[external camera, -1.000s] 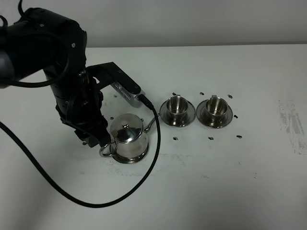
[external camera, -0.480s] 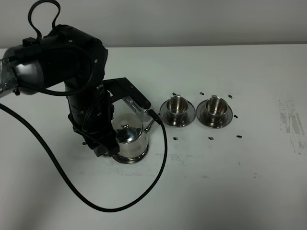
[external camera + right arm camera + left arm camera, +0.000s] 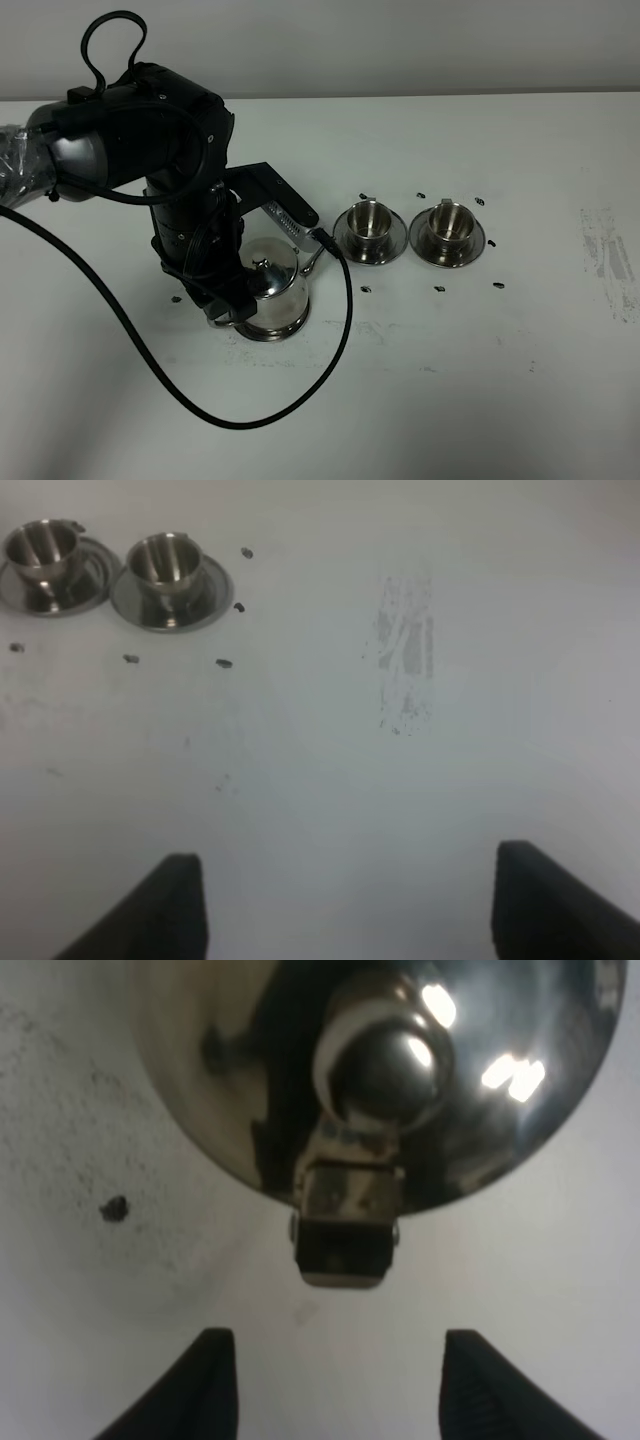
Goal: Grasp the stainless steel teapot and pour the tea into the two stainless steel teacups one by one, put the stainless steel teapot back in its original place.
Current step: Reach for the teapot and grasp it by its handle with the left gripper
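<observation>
The teapot [image 3: 272, 290] stands upright at the left of the table [image 3: 450, 400], its thin spout aimed toward the cups and its loop handle [image 3: 345, 1245] turned the other way, toward the left arm. The lid with its knob [image 3: 390, 1060] is in place.

The left claw [image 3: 340, 1390] sits low, just beside the pot on the handle side. In the wrist view its two fingers [image 3: 212, 1385] are spread apart, and the gap between them is bare table. The handle lies just ahead of the tips, roughly centred on that gap, but is not yet between them. Nothing is gripped.

So the step in hand is the very first one: lining up to take the pot by its handle. No pouring has begun, and as far as the high view lets me tell, no dark liquid shows in either cup.

The next move calls for a short push forward so the fingers pass on either side of the loop, then a firm squeeze before any lift. The steel looks slick and the pot would hang off to one side of the grip, so a shallow hold could let it swing or slip.

To the right of the pot, the nearer cup [image 3: 368, 220] and the farther cup [image 3: 447, 220] each sit on a saucer, side by side and close together, with small black marks dotted around them.

The right claw [image 3: 350, 910] hangs well away over bare table, fingers spread and holding nothing.
</observation>
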Tool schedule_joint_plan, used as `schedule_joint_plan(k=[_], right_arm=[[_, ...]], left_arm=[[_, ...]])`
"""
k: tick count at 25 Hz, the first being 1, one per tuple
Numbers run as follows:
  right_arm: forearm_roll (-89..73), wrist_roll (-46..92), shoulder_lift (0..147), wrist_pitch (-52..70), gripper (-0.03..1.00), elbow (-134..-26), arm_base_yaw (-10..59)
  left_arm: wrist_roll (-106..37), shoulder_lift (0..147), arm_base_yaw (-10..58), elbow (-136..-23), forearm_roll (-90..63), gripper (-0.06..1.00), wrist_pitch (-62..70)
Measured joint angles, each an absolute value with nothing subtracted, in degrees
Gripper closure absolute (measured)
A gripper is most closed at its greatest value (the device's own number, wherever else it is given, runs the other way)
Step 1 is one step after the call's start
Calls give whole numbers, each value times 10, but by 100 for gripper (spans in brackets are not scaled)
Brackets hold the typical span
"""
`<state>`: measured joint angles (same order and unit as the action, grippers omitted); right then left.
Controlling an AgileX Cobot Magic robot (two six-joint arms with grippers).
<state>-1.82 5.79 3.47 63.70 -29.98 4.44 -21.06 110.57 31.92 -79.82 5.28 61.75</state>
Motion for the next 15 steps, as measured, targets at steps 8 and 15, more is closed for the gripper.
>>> schedule_joint_plan(k=[8, 15], right_arm=[[-18, 58, 35, 637, 38, -300, 44], [-18, 58, 35, 637, 38, -300, 44]], left_arm=[[-210, 1111, 319, -798, 52, 53, 605], [-209, 1119, 324, -798, 44, 54, 592]])
